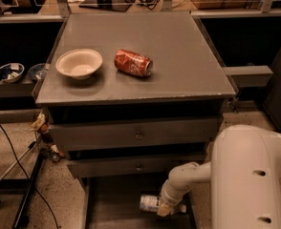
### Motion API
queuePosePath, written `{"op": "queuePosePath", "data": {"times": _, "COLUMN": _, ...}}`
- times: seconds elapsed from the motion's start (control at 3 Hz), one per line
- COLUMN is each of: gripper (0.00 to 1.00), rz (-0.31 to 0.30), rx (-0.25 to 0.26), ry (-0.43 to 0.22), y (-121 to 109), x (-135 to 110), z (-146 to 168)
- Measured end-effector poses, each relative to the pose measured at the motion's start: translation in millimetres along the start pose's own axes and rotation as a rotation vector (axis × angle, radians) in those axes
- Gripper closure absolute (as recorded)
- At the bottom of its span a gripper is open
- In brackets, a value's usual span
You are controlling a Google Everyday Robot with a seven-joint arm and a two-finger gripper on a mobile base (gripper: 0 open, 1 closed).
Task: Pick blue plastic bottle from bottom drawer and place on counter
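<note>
Camera view: the gripper point(165, 209) is low in the bottom drawer point(111, 200), which stands pulled out beneath the two upper drawers. Its fingers are clamped on the blue plastic bottle point(149, 203), which lies on its side in the drawer. On the desk point(178, 56) above, a white bowl point(79, 63) sits just beside a crushed red can point(133, 62).

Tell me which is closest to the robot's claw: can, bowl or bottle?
The blue plastic bottle, lying in the bottom drawer right beside the gripper. The red can and bowl sit up on the counter.
</note>
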State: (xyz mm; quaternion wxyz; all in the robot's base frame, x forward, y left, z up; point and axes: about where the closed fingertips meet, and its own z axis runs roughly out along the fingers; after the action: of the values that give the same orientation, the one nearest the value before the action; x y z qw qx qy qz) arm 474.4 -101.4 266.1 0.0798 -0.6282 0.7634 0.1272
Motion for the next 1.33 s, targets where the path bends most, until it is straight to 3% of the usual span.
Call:
{"op": "queuePosePath", "data": {"times": 0.33, "gripper": 1.0, "rz": -0.004, "rx": 0.014, "ry": 0.01, "y": -4.0, "x": -4.3, "z": -13.4}}
{"op": "queuePosePath", "data": {"times": 0.67, "gripper": 1.0, "rz": 0.025, "rx": 0.027, "ry": 0.03, "y": -1.4, "x": -2.0, "z": -49.0}}
{"op": "queuePosePath", "data": {"times": 1.0, "gripper": 1.0, "rz": 0.043, "rx": 0.068, "ry": 0.029, "y": -4.7, "x": 0.1, "z": -105.5}}
{"op": "queuePosePath", "data": {"times": 1.33, "gripper": 1.0, "rz": 0.043, "rx": 0.068, "ry": 0.029, "y": -4.7, "x": 0.2, "z": -105.4}}
